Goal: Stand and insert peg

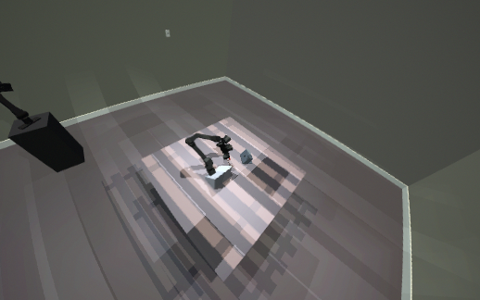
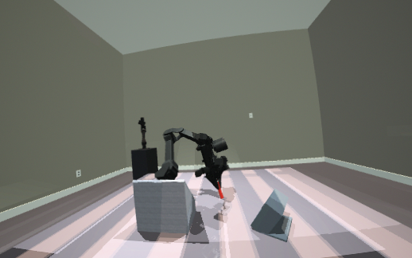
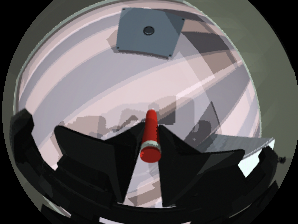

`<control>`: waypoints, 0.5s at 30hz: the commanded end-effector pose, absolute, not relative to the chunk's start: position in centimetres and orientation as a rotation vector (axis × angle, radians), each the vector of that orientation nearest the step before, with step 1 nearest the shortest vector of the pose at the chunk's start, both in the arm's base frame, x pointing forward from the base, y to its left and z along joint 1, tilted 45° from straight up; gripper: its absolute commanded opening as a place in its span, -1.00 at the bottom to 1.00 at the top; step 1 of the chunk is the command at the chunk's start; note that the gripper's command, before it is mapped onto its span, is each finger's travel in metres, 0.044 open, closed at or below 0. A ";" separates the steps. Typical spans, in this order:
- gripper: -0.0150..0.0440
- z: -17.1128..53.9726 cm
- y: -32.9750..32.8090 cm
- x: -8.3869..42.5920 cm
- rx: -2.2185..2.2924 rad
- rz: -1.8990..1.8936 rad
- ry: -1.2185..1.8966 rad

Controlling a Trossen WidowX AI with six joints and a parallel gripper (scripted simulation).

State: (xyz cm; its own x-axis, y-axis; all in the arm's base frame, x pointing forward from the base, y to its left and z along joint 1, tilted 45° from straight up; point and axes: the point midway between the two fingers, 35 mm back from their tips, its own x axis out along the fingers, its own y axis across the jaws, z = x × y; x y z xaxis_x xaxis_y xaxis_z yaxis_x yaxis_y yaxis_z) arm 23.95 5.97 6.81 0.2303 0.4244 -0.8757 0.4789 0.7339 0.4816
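My gripper [image 1: 227,156] [image 2: 218,185] [image 3: 151,127] is shut on the red peg [image 1: 228,159] [image 2: 220,193] [image 3: 151,120]. The peg's white band [image 3: 151,144] is at the end nearest the wrist camera, and its plain end points down and slightly forward, tilted off vertical. In the exterior view the peg is held above the table. The blue-grey sloped panel [image 1: 246,157] [image 2: 270,211] [image 3: 131,40] stands apart from the peg, ahead of it in the wrist view. Its one dark hole [image 3: 148,30] shows there; the exterior view does not show the hole clearly.
A pale block [image 1: 219,176] [image 2: 161,207] [image 3: 250,166] stands beside the arm, to the right in the wrist view. A black pedestal [image 1: 49,143] [image 2: 144,159] with another dark arm stands farther away.
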 end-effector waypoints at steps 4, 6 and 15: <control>-0.49 6.3 5.7 24.5 0.822 -0.085 1.336; -0.49 6.2 5.6 24.7 0.826 -0.094 1.321; -0.49 5.9 5.4 25.5 0.845 -0.134 1.254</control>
